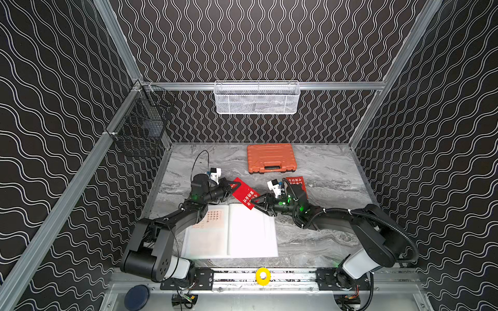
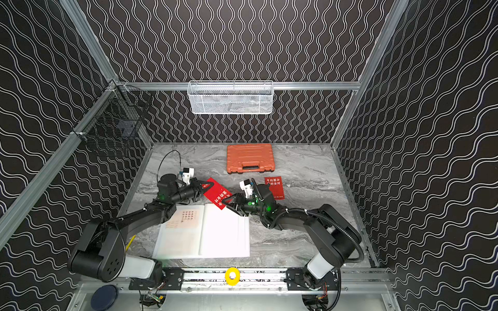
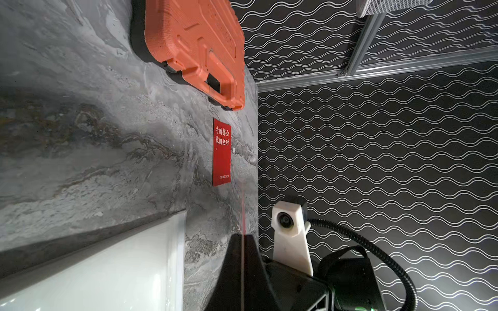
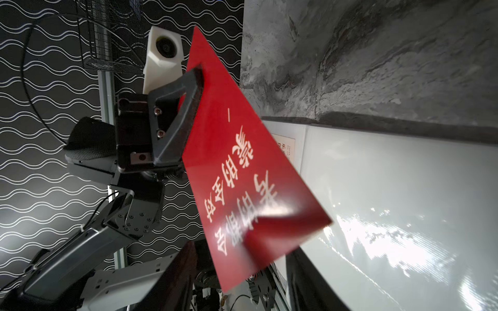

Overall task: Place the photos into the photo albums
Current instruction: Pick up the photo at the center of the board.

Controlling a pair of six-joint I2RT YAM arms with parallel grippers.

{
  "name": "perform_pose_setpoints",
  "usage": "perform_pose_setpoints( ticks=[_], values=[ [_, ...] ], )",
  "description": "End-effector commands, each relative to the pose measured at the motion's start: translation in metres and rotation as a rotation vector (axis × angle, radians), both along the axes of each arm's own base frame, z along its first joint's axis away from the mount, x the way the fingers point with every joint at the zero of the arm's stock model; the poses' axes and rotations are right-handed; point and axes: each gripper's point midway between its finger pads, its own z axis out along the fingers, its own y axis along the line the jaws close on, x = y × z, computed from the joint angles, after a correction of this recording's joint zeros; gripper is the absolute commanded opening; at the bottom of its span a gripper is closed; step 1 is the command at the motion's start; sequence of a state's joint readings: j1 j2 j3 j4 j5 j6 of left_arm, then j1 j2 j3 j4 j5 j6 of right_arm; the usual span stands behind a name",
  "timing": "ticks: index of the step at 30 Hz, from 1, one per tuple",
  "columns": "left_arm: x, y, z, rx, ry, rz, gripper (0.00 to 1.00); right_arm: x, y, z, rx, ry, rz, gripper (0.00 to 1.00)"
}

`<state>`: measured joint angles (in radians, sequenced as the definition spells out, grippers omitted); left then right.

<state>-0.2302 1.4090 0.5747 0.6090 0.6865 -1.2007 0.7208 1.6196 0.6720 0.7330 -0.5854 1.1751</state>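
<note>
A photo album [image 1: 250, 234] [image 2: 223, 234] lies open at the table's front, white pages up, with a cream photo [image 1: 214, 216] [image 2: 187, 216] on its left page. Just beyond the album's far edge, my left gripper [image 1: 234, 185] [image 2: 207, 185] [image 3: 242, 238] is shut on one end of a red photo [image 1: 244, 194] [image 2: 217, 194] [image 4: 242, 167] with white characters. This photo is seen edge-on in the left wrist view. My right gripper [image 1: 254, 203] [image 2: 227, 202] [image 4: 242, 255] stands open, its jaws on either side of the photo's other end. A second red photo [image 1: 299, 183] [image 2: 275, 187] [image 3: 221, 153] lies flat behind the right wrist.
An orange tool case [image 1: 270, 157] [image 2: 250, 157] [image 3: 194, 45] lies at the back of the table. A white mesh basket [image 1: 256, 98] hangs on the back wall, a black wire basket [image 1: 142, 126] on the left wall. A yellow tape roll [image 1: 263, 276] sits on the front rail.
</note>
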Motion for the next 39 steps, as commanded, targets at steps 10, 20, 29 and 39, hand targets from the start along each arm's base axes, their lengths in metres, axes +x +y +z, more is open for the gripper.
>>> perform_pose_setpoints(
  ticks=[10,20,29,39],
  values=[
    [-0.002,0.007,0.003,0.017,-0.017,0.040,0.00,0.022,0.014,0.031,0.094,-0.061,-0.047,0.28],
    [-0.014,0.011,-0.005,0.067,0.011,0.037,0.00,0.034,0.023,0.043,0.096,-0.083,-0.051,0.03],
    [-0.030,0.041,-0.023,0.344,0.090,0.053,0.50,0.028,0.015,0.032,-0.017,-0.071,-0.046,0.00],
    [-0.061,0.129,-0.061,0.735,0.318,0.188,0.52,-0.006,-0.004,0.002,-0.307,-0.018,0.066,0.00]
  ],
)
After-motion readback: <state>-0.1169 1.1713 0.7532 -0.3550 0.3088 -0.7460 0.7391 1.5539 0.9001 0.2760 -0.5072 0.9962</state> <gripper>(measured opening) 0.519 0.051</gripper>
